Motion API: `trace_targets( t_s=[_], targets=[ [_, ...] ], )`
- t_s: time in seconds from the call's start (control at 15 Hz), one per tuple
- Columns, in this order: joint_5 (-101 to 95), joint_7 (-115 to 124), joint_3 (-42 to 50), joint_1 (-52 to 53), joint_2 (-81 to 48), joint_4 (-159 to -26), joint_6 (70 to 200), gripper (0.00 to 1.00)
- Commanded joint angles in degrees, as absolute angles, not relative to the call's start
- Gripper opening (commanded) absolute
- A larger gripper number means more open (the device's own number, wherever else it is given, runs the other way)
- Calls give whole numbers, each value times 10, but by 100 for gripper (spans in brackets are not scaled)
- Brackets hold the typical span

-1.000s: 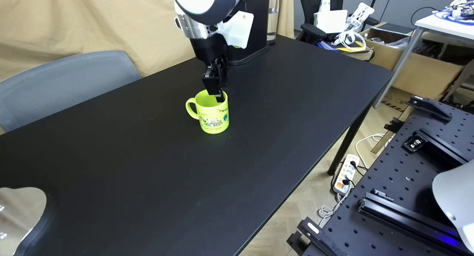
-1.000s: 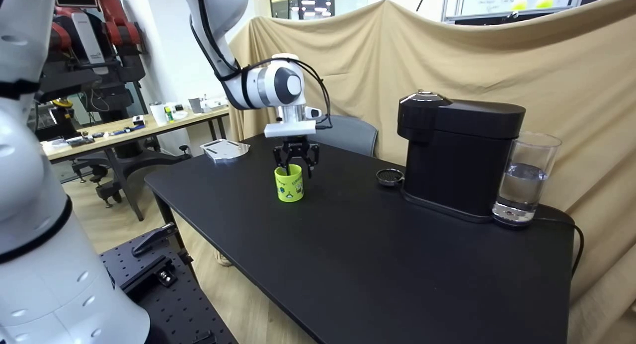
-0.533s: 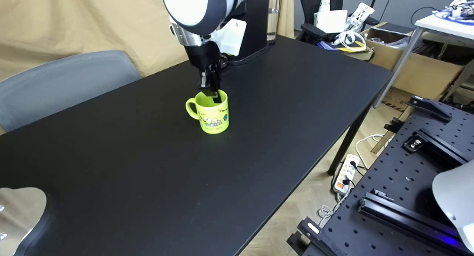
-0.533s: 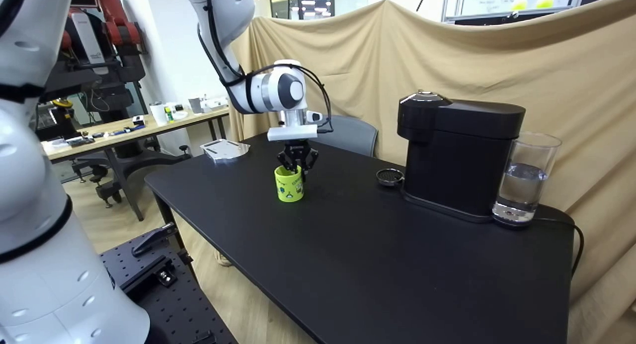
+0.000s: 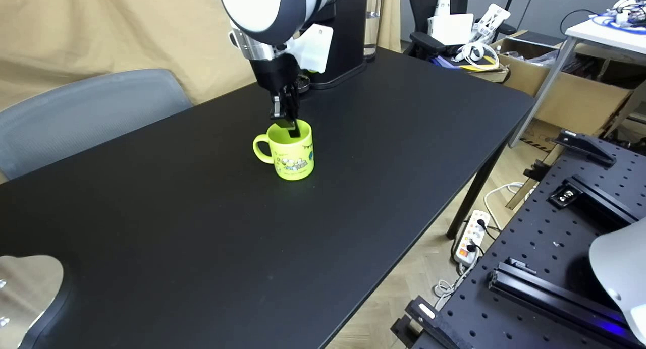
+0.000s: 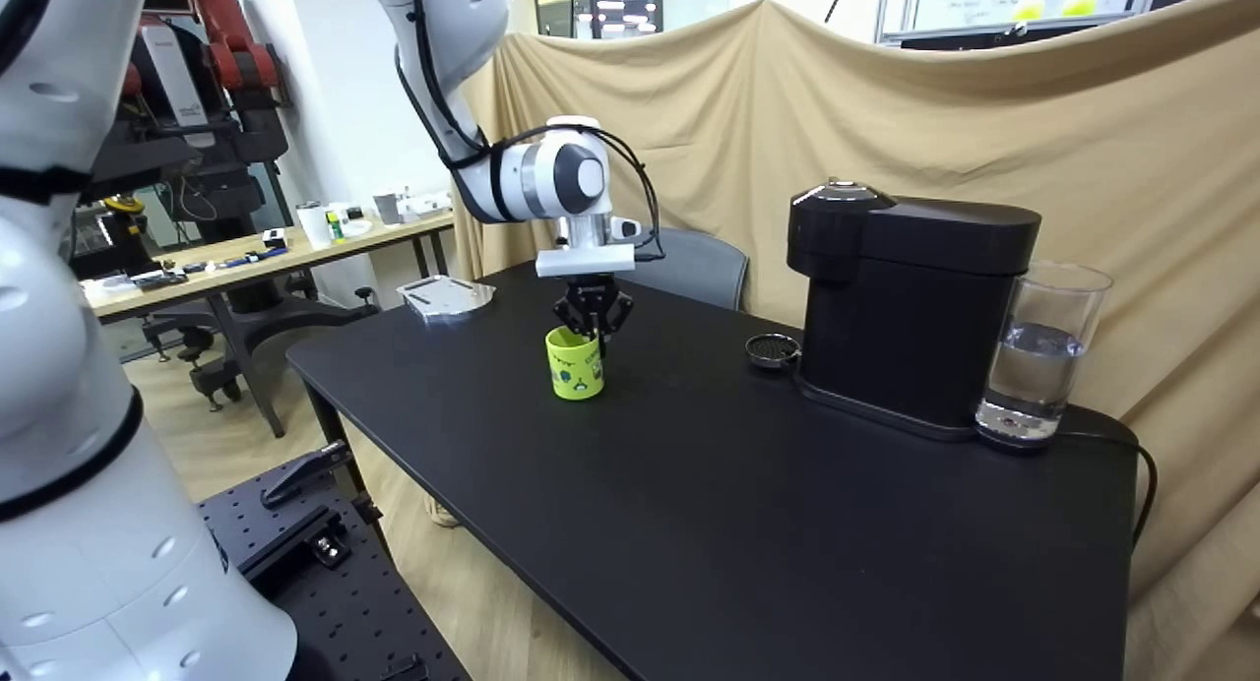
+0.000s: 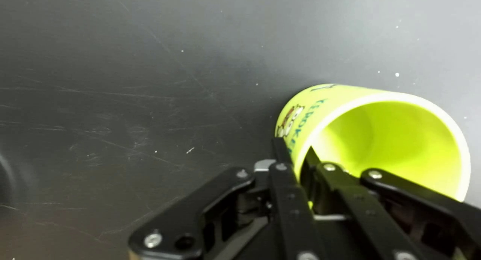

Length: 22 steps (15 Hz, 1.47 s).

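Wrist view: the gripper (image 7: 296,150) runs off the bottom edge and blocks part of the mug (image 7: 379,139), and I can't tell what the blurry dark thing (image 7: 5,177) cut off at far left is. In an exterior view the coffee machine (image 5: 349,41) is lopped by the top edge, partly behind the arm (image 5: 262,11), metal plate (image 5: 30,291) chopped at lower left. Writing on the whiteboard (image 6: 970,2), upper right of an exterior view, is too tiny to read.

Tan drape (image 6: 915,130) bhnd blk table (image 6: 787,524), gry chair (image 5: 86,117) btwn; lt wood flr (image 6: 522,612).
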<state>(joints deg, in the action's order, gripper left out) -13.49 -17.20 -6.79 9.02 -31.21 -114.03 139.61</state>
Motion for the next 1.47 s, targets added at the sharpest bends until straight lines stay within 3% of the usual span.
trace_targets(
  t_s=[0.0,0.73,1.4],
  targets=[
    [-123,-213,-85,61,-258,-1171,1390,3],
    [-114,-260,-75,15,-121,-1375,1429,3],
    [-121,-249,-49,12,-129,-1446,1528,3]
  ],
)
